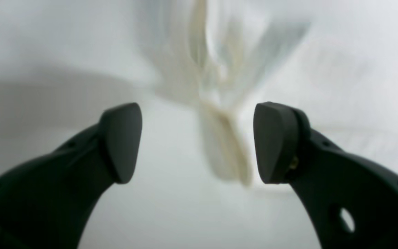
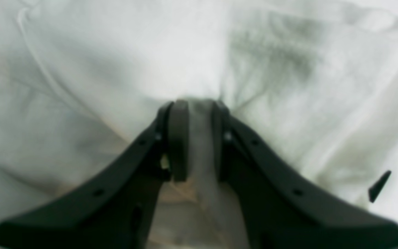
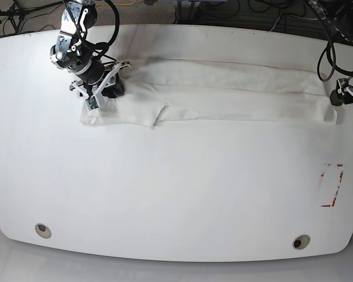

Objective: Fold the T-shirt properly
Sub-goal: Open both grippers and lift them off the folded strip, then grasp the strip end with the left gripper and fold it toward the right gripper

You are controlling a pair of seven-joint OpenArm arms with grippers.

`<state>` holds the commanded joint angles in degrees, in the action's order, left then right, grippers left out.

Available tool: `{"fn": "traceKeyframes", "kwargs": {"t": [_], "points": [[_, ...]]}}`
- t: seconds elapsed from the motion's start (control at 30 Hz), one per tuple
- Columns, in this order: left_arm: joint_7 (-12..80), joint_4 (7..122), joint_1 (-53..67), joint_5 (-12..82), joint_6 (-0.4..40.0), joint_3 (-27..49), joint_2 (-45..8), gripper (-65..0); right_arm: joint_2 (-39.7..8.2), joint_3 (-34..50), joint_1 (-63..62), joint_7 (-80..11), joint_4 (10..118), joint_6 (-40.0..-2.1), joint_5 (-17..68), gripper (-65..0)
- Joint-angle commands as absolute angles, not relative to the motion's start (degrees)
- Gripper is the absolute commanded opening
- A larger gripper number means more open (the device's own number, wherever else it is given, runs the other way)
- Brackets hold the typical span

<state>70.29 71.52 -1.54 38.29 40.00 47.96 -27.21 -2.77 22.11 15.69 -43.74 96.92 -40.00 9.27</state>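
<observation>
The white T-shirt lies as a long folded band across the far half of the table, from left to right in the base view. At its left end, my right gripper is shut on a pinched fold of the T-shirt, and a faint grey print shows through the cloth. My left gripper is open at the band's right end. A blurred cream-white bunch of T-shirt cloth hangs between its fingers without either pad touching it.
The white table carries a red-outlined rectangle near its right edge and two round holes near the front edge. Cables hang at the back right, beside the left arm. A small black sliver shows by the shirt's edge.
</observation>
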Motion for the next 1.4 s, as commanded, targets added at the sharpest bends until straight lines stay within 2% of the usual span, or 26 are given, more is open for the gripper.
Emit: {"fn": "traceKeyframes", "kwargs": {"t": [0.3,1.27,1.3,1.4], "points": [[69.93,69.41,-2.33,38.46,40.00,41.19,-27.82,-17.5,-2.77,22.11,15.87,-43.74,97.10,-40.00,9.27,-52.6],[69.76,69.41,-2.24,38.02,40.00,38.02,-24.22,-18.1,-2.77,22.20,15.43,-43.74,97.19,-40.00,9.63,-52.6],[69.76,69.41,-2.24,38.02,40.00,38.02,-24.13,-18.3,-2.77,22.20,15.43,-43.74,97.19,-40.00,9.63,-52.6],[69.76,69.41,-2.15,38.02,40.00,37.93,-23.96,-25.7,-2.77,22.20,15.43,-43.74,97.19,-40.00,9.63,-52.6]]}}
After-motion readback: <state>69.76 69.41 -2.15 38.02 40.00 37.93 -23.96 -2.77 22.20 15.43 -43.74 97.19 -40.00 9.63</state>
